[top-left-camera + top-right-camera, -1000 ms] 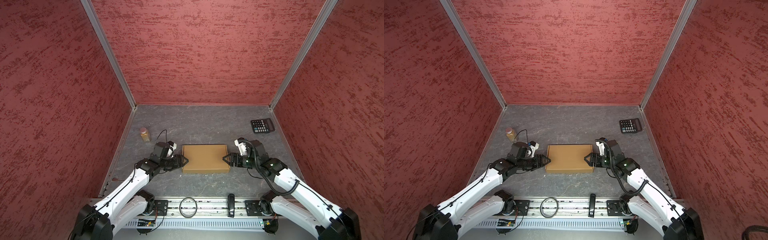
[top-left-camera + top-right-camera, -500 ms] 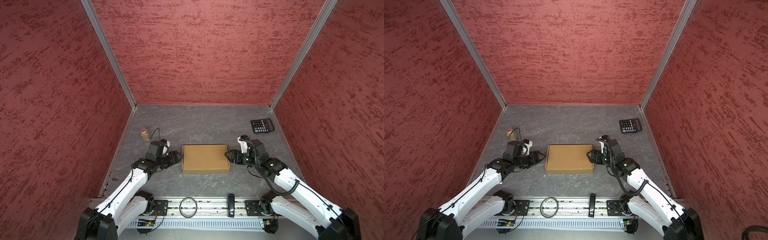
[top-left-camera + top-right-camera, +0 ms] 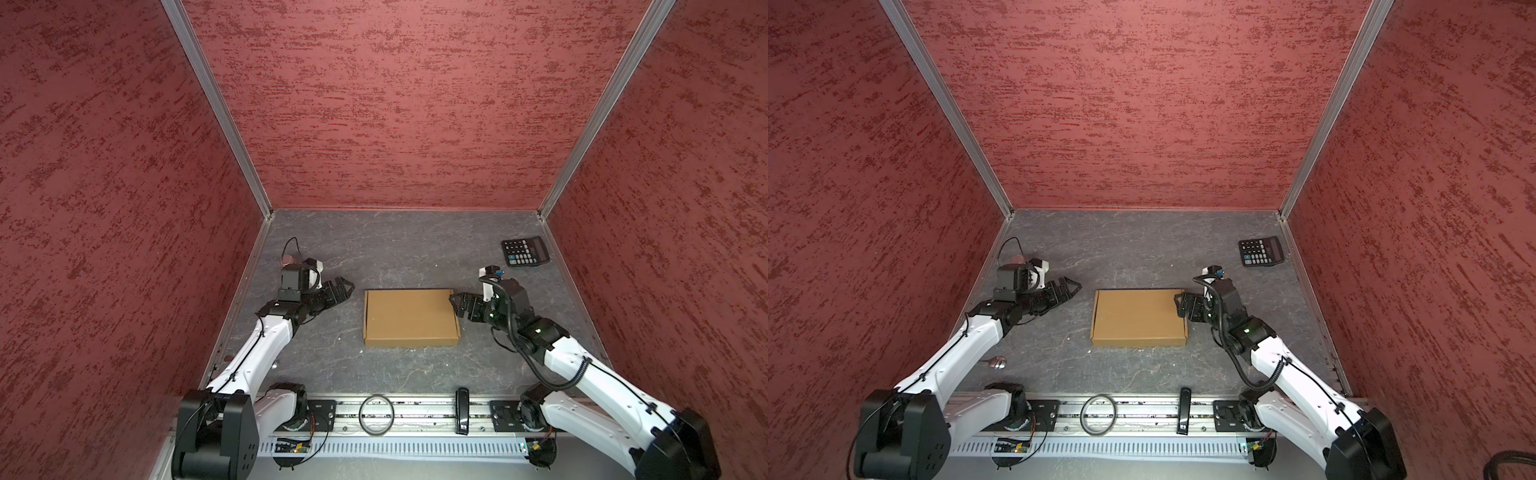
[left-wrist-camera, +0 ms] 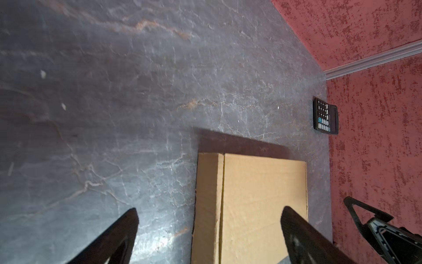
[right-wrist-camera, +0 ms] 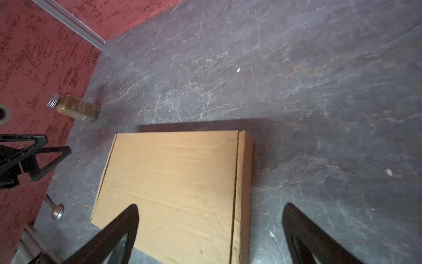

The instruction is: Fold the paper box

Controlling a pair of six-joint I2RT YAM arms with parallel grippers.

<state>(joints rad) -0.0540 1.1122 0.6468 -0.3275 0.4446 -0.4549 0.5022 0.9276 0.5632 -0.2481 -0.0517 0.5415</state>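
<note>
part of the paper box (image 4: 251,194) cut off in wrist views, bottle (image 3: 286,261) mostly hidden behind left arm (image 3: 266,345)

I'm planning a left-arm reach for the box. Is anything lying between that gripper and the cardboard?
Nothing visible does. In both top views only a strip of bare table separates the open left gripper from the paper box. The bottle stands by the wall, off that line.
</note>
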